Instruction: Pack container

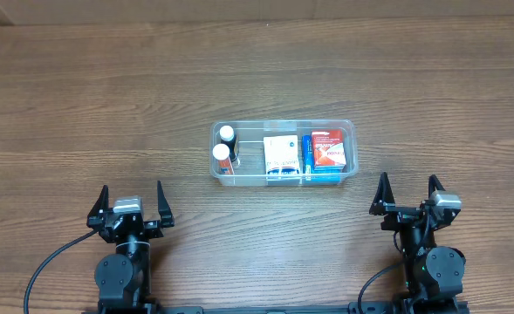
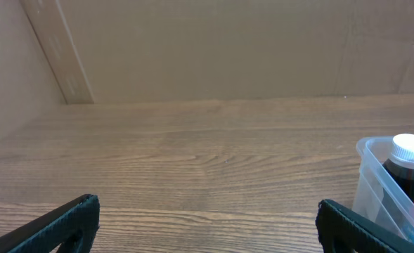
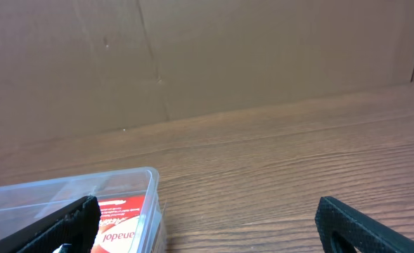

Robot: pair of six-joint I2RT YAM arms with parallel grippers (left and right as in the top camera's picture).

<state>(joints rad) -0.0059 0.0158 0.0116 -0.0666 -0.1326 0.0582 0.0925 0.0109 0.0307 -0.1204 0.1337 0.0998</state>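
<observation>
- Container [image 1: 283, 123] at middle of desk [image 1: 108, 87], holding two white-capped bottles [image 1: 227, 133] at left, boxes [image 1: 328, 148] at right.
- Left end effector [image 1: 132, 194] near left, spread wide, empty, apart from container.
- Right end effector [image 1: 408, 183] near right, spread wide, empty.

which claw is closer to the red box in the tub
Right. The right claw is open just off the container's right end, where the red box lies; the left claw is past the opposite end, much farther away.
</observation>
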